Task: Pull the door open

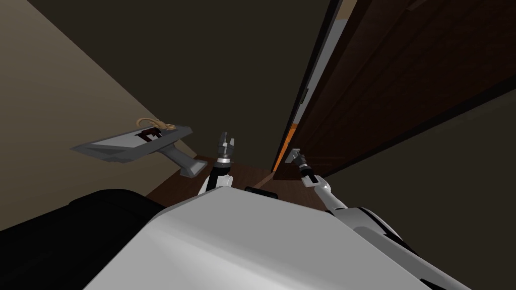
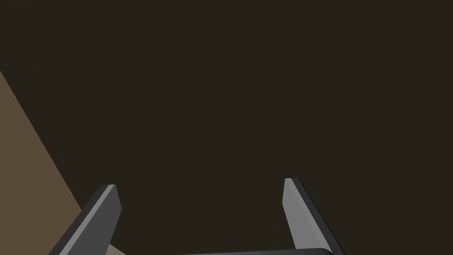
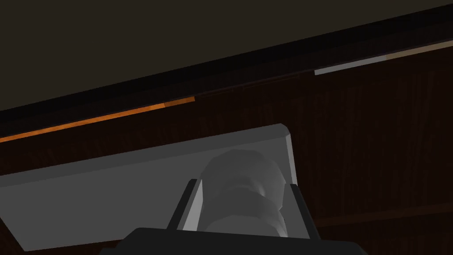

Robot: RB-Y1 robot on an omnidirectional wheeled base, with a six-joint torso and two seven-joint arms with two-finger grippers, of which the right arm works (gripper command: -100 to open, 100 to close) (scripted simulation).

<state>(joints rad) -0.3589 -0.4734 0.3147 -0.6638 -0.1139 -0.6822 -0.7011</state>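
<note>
A dark brown wooden door [image 1: 403, 85] rises at the right, standing slightly ajar, with an orange and pale strip showing along its edge [image 1: 284, 146]. My right gripper [image 1: 294, 157] is at the door's handle. In the right wrist view its two fingers press the sides of a grey round knob [image 3: 243, 186] set on a grey plate [image 3: 110, 195] on the door [image 3: 376, 146]. My left gripper [image 1: 227, 142] hangs left of the door, held up in front of a dark wall, its fingers [image 2: 294, 208] wide apart with nothing between them.
A grey pedestal table [image 1: 133, 143] with a small tan object on it juts out at the left, close to my left arm. A tan wall [image 1: 55, 100] runs behind it. Brown wooden floor [image 1: 252, 176] shows between the arms.
</note>
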